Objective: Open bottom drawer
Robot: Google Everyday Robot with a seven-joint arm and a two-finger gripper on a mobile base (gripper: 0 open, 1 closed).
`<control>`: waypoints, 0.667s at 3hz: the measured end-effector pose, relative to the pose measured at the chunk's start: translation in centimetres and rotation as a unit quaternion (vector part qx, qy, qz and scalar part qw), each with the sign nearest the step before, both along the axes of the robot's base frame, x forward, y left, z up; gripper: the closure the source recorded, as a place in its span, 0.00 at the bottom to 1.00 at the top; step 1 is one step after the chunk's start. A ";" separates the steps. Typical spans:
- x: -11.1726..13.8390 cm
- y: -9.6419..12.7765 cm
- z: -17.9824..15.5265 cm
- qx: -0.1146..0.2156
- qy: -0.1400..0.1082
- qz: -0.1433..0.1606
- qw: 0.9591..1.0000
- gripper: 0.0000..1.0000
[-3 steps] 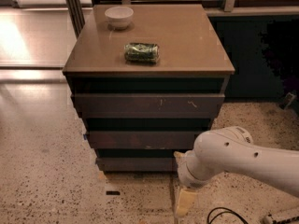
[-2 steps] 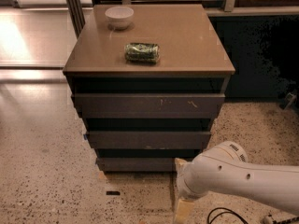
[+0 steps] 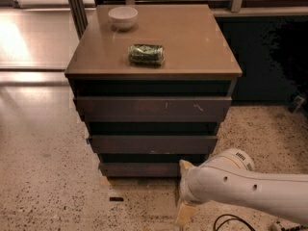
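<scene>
The bottom drawer (image 3: pixel 139 169) is the lowest, narrowest dark brown front of the three-drawer cabinet, flat and handleless, sitting just above the floor. Above it are the mid-sized plain front (image 3: pixel 152 144) and the widest front with pale scratch marks (image 3: pixel 152 109). My gripper (image 3: pixel 185 189) is at the end of the white arm (image 3: pixel 245 189), low in front of the cabinet by the bottom drawer's right end. One pale finger (image 3: pixel 186 167) points up beside the drawer's right edge and the other (image 3: pixel 185 214) hangs down toward the floor.
A white bowl (image 3: pixel 122 17) and a green can lying on its side (image 3: pixel 146 54) rest on the brown cabinet top (image 3: pixel 192 42). Speckled floor (image 3: pixel 43 177) surrounds the cabinet. A black cable (image 3: pixel 231 222) lies on the floor at the lower right. A dark wall stands to the right.
The arm and gripper have shifted left and slightly lower, closer to the bottom drawer's right end. The drawers have not moved.
</scene>
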State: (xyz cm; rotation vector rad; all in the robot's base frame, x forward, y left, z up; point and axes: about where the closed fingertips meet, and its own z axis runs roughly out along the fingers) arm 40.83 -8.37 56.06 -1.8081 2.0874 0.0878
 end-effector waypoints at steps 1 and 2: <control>0.0 0.6 -1.1 -0.001 0.002 0.008 1.000 0.00; 1.6 2.0 -2.3 0.040 -0.004 0.001 0.999 0.00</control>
